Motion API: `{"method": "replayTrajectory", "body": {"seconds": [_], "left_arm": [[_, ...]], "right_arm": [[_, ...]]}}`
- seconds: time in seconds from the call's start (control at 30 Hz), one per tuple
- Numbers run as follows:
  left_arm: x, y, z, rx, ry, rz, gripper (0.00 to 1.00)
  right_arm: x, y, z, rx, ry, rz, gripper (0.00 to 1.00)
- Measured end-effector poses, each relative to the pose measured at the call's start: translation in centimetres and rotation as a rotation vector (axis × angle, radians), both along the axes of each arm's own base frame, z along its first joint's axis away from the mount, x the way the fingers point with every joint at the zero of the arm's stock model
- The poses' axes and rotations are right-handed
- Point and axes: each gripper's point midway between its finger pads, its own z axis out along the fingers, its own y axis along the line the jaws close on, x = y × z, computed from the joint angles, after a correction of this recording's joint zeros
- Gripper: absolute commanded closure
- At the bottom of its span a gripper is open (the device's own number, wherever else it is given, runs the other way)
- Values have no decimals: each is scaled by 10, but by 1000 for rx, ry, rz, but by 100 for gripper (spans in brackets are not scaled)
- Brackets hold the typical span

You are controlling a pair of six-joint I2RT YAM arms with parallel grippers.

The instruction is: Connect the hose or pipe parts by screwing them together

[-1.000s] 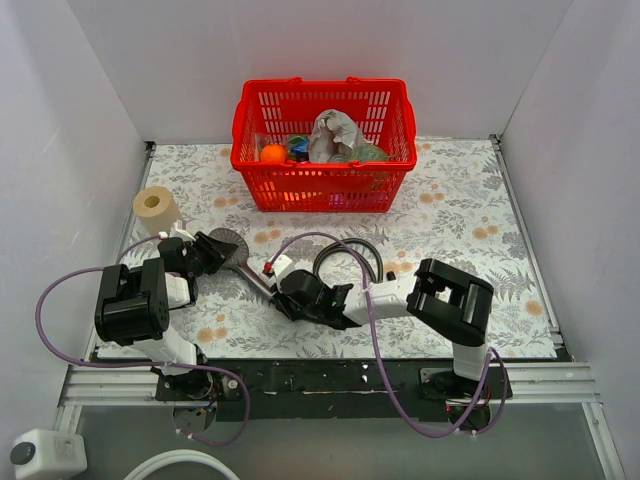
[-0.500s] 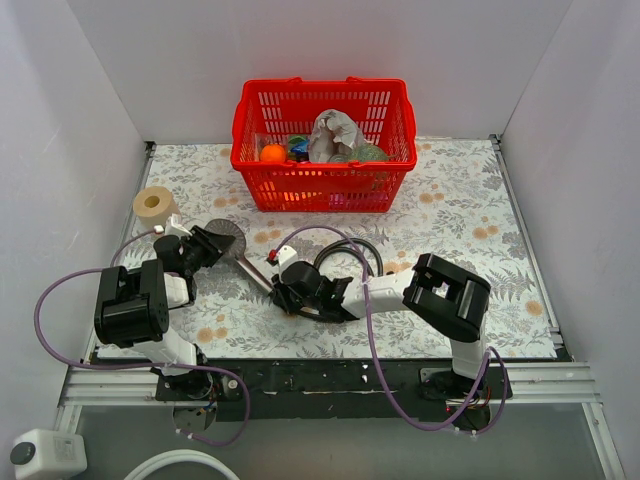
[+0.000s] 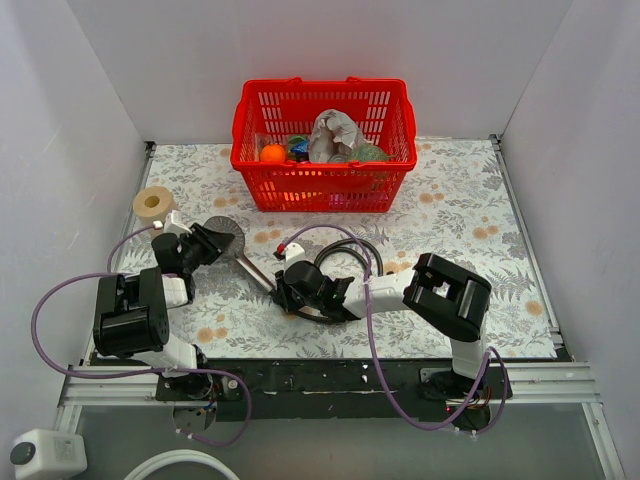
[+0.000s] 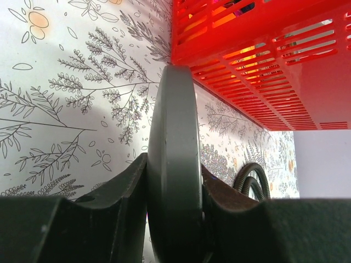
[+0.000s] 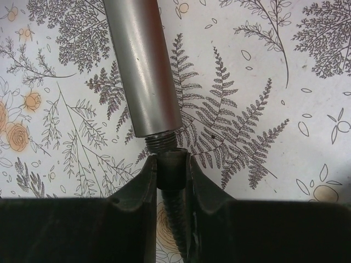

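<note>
The grey hand shower is held with its round head raised off the patterned table, flat face up. My left gripper is shut on that head, whose rim is between the two fingers. The straight handle runs toward my right gripper. In the right wrist view the handle ends in a bare thread. My right gripper is shut on the dark hose's end nut, which sits at the tip of the thread. The hose coils behind the right wrist.
A red basket with several small items stands at the back centre, close behind the shower head. A paper roll sits at the far left. Purple cables loop over both arms.
My right gripper has turned a little with the hose nut, at the handle's threaded end. The left gripper and shower head have shifted a little toward the back.
</note>
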Motion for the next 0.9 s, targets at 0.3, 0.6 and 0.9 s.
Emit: {"method": "replayTrajectory", "body": {"seconds": [0.3, 0.6, 0.9], "left_arm": [[-3, -2, -10, 17, 16, -17, 100], [-5, -4, -17, 33, 27, -30, 100], [-22, -21, -33, 3, 117, -79, 100]], "right_arm": [[-2, 2, 1, 3, -8, 44, 56], [-10, 8, 3, 8, -16, 125, 51], [-3, -2, 28, 32, -71, 124, 41]]}}
